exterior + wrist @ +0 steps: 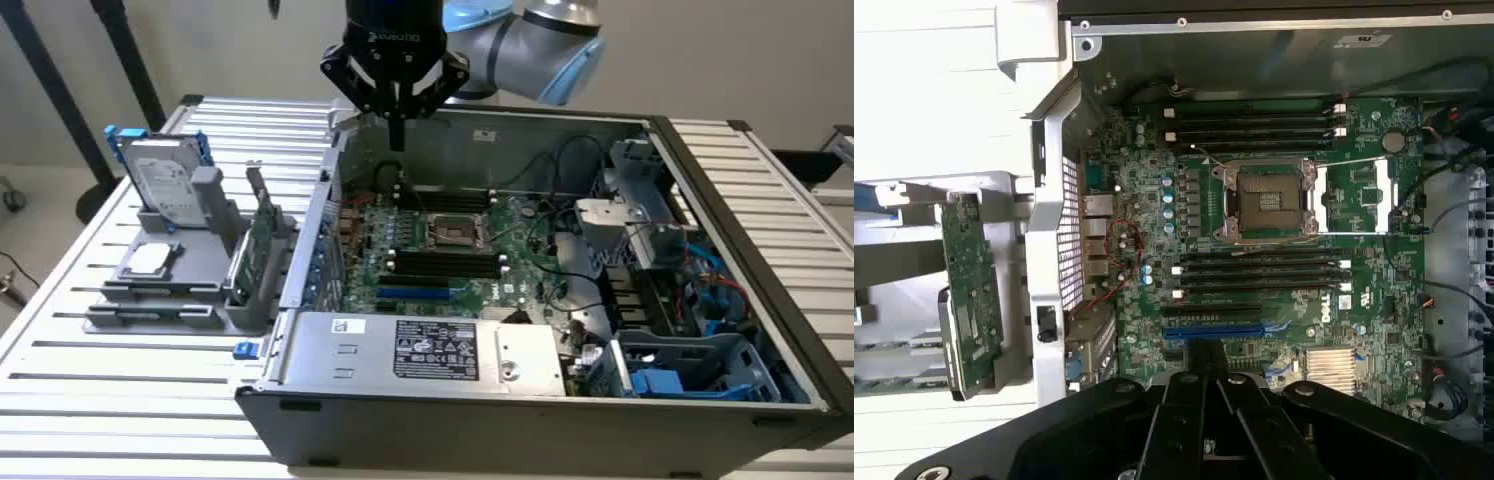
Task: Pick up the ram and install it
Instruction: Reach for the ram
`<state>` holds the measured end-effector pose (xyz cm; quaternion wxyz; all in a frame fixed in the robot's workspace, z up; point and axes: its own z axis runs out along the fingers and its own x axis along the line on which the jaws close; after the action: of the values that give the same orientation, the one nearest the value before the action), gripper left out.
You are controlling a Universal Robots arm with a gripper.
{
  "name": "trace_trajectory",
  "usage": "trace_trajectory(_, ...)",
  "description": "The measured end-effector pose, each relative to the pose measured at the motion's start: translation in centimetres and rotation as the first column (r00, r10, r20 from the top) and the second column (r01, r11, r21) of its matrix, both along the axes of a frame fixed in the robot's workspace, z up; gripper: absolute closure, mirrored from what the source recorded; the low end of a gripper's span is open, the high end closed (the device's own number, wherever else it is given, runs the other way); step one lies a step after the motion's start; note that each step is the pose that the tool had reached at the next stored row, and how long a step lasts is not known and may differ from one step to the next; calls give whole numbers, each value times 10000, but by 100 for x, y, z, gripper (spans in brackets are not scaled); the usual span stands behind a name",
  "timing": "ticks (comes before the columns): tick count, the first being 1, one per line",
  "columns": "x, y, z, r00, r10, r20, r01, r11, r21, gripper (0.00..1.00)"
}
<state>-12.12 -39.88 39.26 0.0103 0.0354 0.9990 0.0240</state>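
Not yet installed, judging by the long black memory slots (1254, 275), seemingly bare, on the green motherboard (1374, 340). Hovering above the open grey metal computer case (534, 140) with black pincer (396, 142) closed tight, gripping nothing. Cannot tell where the ram lies.

Arm (541, 35): jointed grey and blue, brought in from the exterior view's right at the far side.
Gripper (396, 138): black, pointed straight down, held aloft.
Fingers (1179, 410): pressed together.
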Motion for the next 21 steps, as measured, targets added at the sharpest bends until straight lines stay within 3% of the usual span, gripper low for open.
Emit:
trace_trajectory(14, -14, 0, 0, 10000, -1, -1, 1, 10000, -1, 89)
trace_trajectory(21, -320, 0, -11, 10000, -1, 0, 1, 10000, 0, 89)
